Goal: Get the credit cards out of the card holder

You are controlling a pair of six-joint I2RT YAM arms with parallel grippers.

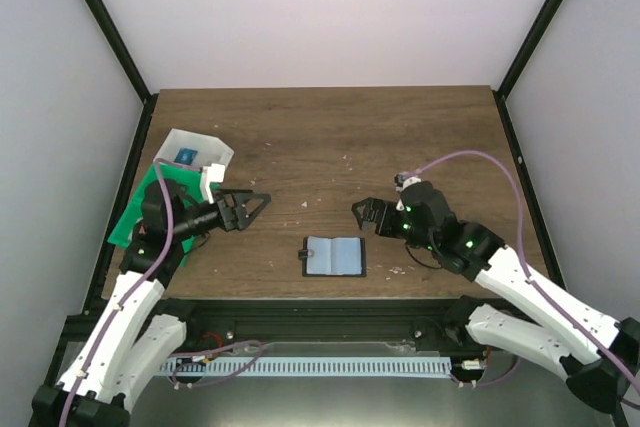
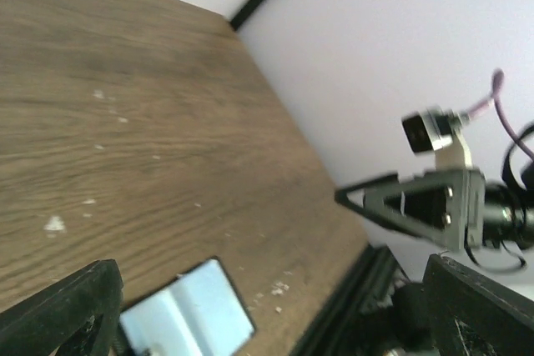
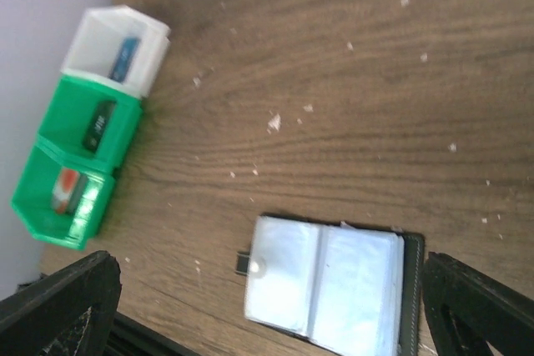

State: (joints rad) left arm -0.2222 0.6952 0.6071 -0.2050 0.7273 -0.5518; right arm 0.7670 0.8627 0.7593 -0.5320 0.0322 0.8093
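Black-rimmed card holder (image 1: 333, 257) is lying open at lower centre, pockets facing up, probably for easy reach. Left gripper (image 1: 255, 212) and right gripper (image 1: 359, 219) are hovering at each side, jaws wide, holding nothing.

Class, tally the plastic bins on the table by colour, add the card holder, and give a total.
White bin: 1
Green bins: 2
Card holder: 1
Total: 4
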